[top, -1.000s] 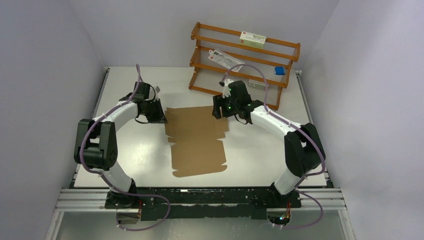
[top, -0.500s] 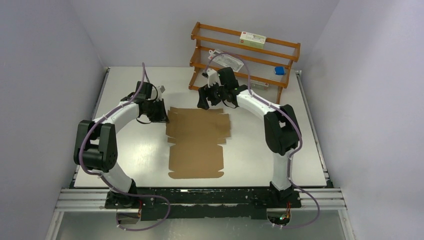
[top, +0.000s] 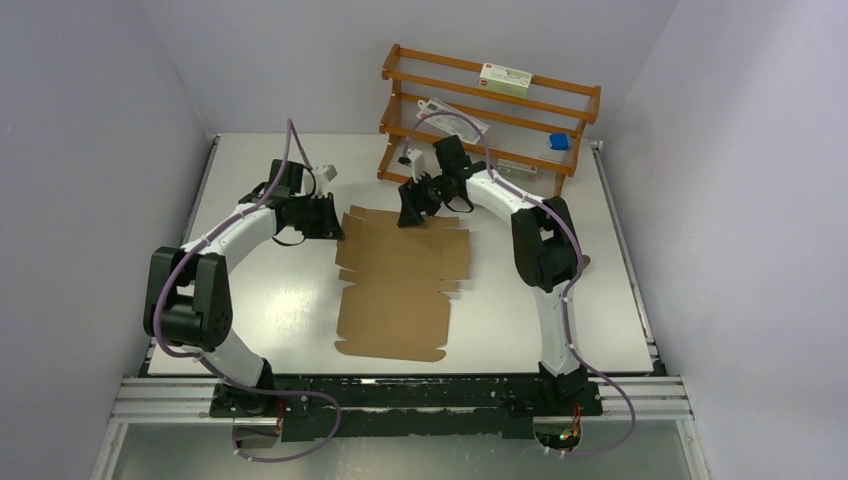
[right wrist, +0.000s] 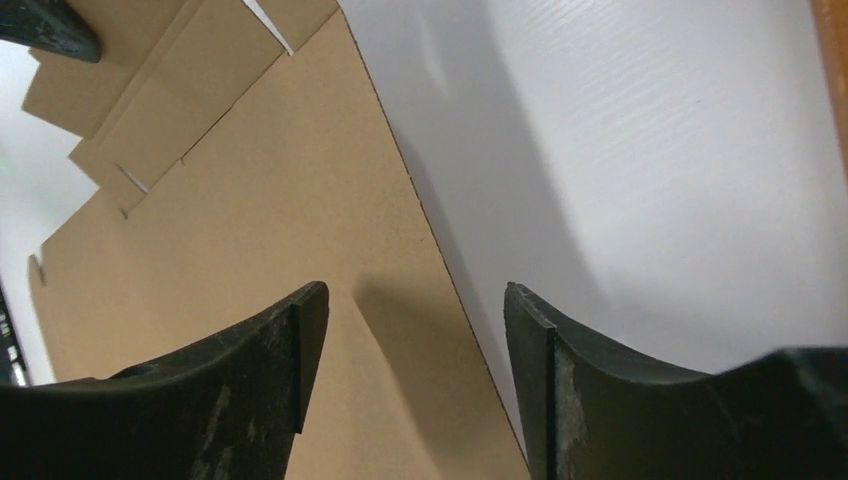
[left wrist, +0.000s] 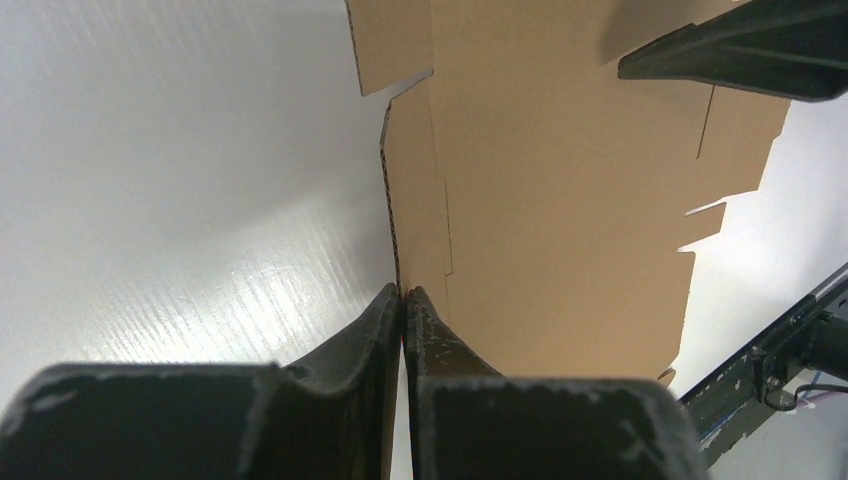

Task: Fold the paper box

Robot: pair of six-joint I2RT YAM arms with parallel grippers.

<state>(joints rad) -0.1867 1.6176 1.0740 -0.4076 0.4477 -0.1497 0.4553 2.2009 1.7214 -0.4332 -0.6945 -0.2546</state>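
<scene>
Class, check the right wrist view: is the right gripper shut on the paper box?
No, the right gripper is open, with the edge of the paper box showing in the wide gap.

A robotics lab test cell: plain pale lavender wall panels (top: 90,120) box in a white tabletop (top: 270,320) (edged by a silver aluminium rail frame (top: 400,400)), with an orange wooden shelf rack (top: 440,58) behind.

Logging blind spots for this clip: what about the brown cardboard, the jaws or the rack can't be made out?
Left wrist: how deep the paper box sits in the left gripper, hidden by its shut jaws.
Right wrist: whether the open right gripper touches the cardboard, angle unclear.
Top external: white carton print on the rack, too small; box's far edge, under the right gripper.
</scene>
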